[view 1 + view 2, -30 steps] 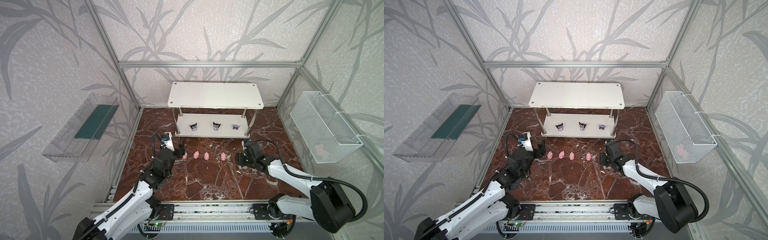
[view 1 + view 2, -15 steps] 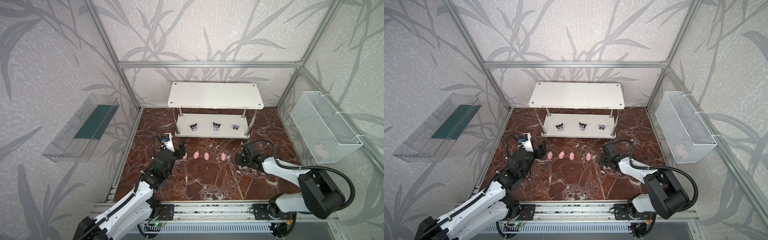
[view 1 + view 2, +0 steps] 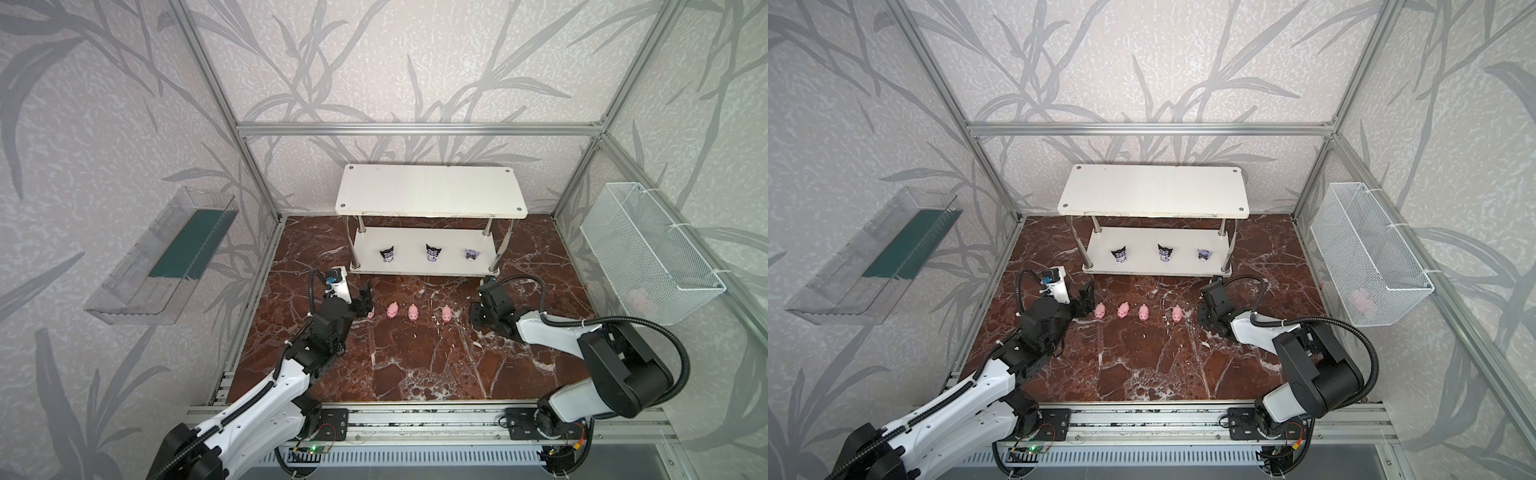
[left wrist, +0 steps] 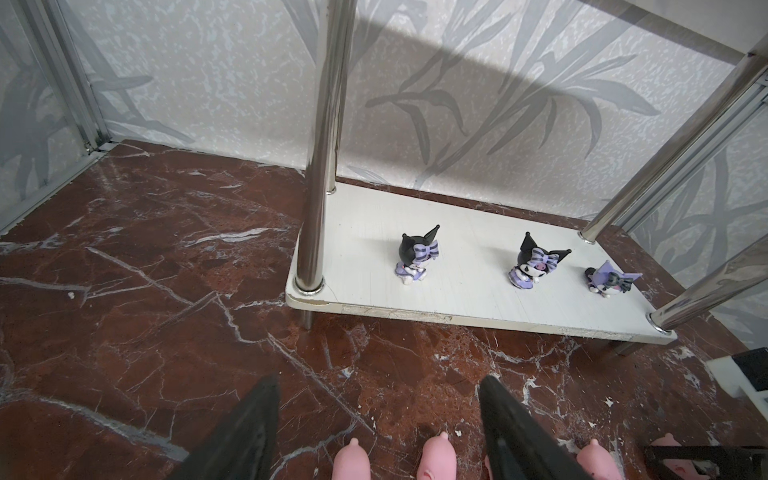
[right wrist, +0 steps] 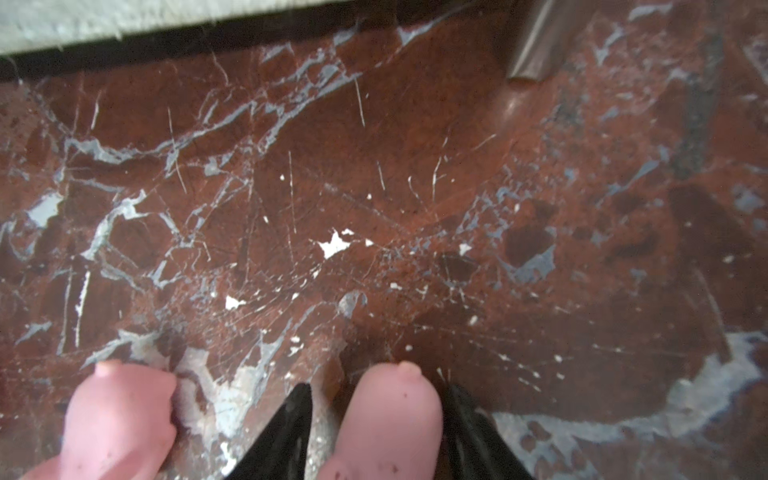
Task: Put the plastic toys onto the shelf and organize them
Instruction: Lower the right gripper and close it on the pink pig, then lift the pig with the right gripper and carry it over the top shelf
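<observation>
a white two-tier shelf [image 3: 430,189] stands at the back of a red marble floor [image 3: 415,365], seen from above in both top views. on its lower board three horned figurines stand spaced in a row. the left figurine [image 3: 388,254] and middle figurine [image 3: 432,252] are black and lilac. the right figurine [image 3: 471,254] is a paler purple.

in front of the shelf, pink pigs lie on the floor in a line from left to right: first pig [image 3: 1099,311], second pig [image 3: 1123,309], third pig [image 3: 1144,312], then, after a wider gap, fourth pig [image 3: 1177,313].

the left gripper [image 3: 1087,301] is raised well above the left end of the line. its black fingers [image 4: 245,432] are spread wide and grip nothing. in the left wrist view, two pig backs show between them.

the right gripper [image 3: 1203,315] sits low at the right end of the line, near the fourth pig. the right wrist view shows a fifth pig [image 5: 390,424] between its fingers [image 5: 286,432], which lie close along both of its flanks. it is unclear whether they press on it. both top views hide this pig under the gripper.

a clear tray [image 3: 166,257] hangs on the left wall and a wire basket [image 3: 648,249] on the right wall.
</observation>
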`<state>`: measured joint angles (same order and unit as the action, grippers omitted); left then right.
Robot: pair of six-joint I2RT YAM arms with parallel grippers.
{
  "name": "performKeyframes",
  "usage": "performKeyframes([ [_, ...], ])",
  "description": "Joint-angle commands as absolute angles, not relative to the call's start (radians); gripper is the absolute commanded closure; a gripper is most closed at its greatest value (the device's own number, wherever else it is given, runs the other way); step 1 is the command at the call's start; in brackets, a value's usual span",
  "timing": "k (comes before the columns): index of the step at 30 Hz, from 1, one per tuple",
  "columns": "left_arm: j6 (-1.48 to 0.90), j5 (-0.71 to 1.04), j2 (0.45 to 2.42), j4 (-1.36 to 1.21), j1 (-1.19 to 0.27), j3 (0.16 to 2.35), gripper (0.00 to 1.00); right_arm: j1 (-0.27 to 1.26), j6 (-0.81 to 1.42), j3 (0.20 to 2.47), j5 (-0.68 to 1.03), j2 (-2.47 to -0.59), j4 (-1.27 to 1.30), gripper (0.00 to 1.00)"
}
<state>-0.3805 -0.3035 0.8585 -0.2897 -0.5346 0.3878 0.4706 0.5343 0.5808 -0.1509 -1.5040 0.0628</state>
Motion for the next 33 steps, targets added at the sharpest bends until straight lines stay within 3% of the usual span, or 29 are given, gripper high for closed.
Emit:
performKeyframes([
  [1, -0.402, -0.299, 0.865, -0.319, -0.529, 0.378, 0.26, 0.474, 0.553, 0.579, -0.158, -1.532, 0.047, 0.53],
  [9, -0.406, -0.294, 0.889, -0.337, -0.526, 0.377, 0.26, 0.474, 0.557, 0.553, -0.172, -1.479, 0.011, 0.61],
  [12, -0.410, -0.286, 0.902, -0.345, -0.526, 0.377, 0.26, 0.474, 0.552, 0.551, -0.172, -1.457, -0.009, 0.70],
  [23, -0.416, -0.276, 0.900, -0.345, -0.522, 0.373, 0.26, 0.477, 0.495, 0.618, -0.144, -1.211, -0.248, 0.67],
  [33, -0.419, -0.255, 0.911, -0.352, -0.517, 0.379, 0.26, 0.508, 0.321, 1.007, -0.094, -1.047, -0.604, 0.66],
])
